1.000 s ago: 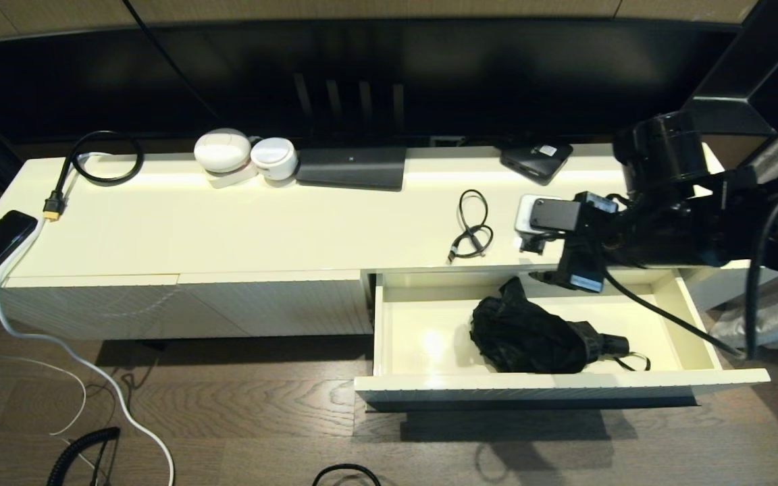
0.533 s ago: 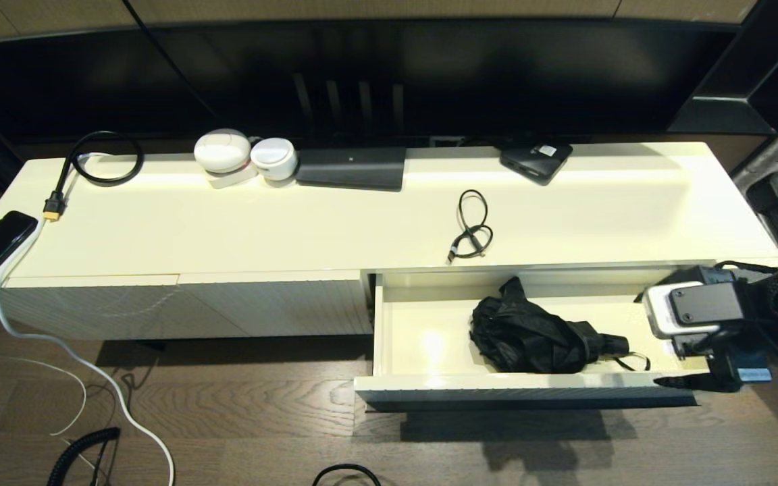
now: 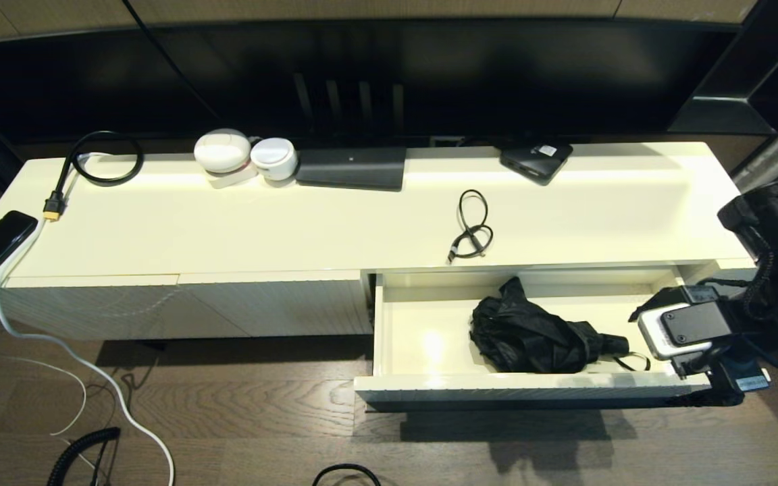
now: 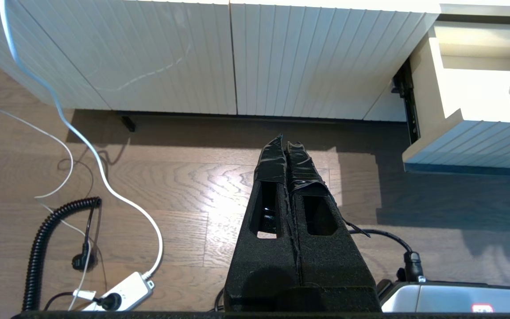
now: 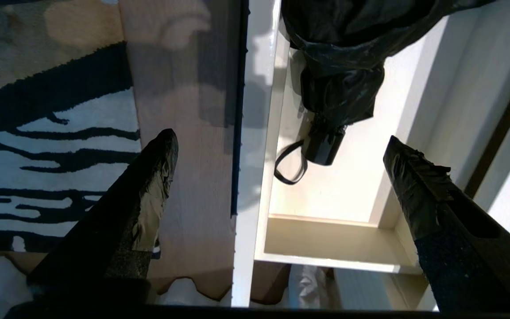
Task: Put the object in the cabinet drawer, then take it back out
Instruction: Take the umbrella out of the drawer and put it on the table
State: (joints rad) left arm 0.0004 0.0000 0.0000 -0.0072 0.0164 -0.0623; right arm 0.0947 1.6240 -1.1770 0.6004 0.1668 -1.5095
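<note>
While the cabinet drawer (image 3: 429, 388) is standing pulled out, a folded black umbrella (image 3: 531, 337) is lying inside, long axis along the drawer's width, handle pointing right, bare floor on its left. Right claw (image 5: 281, 155) is hanging spread wide, straddling the drawer's front edge at the right end. Left claw (image 4: 287, 146) is hovering pressed together over the floor.

1. cabinet drawer (image 3: 531, 387) is pulled out, top open, so there's access from above.
2. Folded black umbrella (image 3: 531, 336) fills the middle-right of the floor; the left part is bare, w/ plenty of room.
3. Right gripper (image 5: 281, 150) sits at the drawer's right end, fingers spread wide, straddling the front panel.
4. Left gripper (image 4: 288, 146) is low over the floor, fingers together, well clear.
</note>
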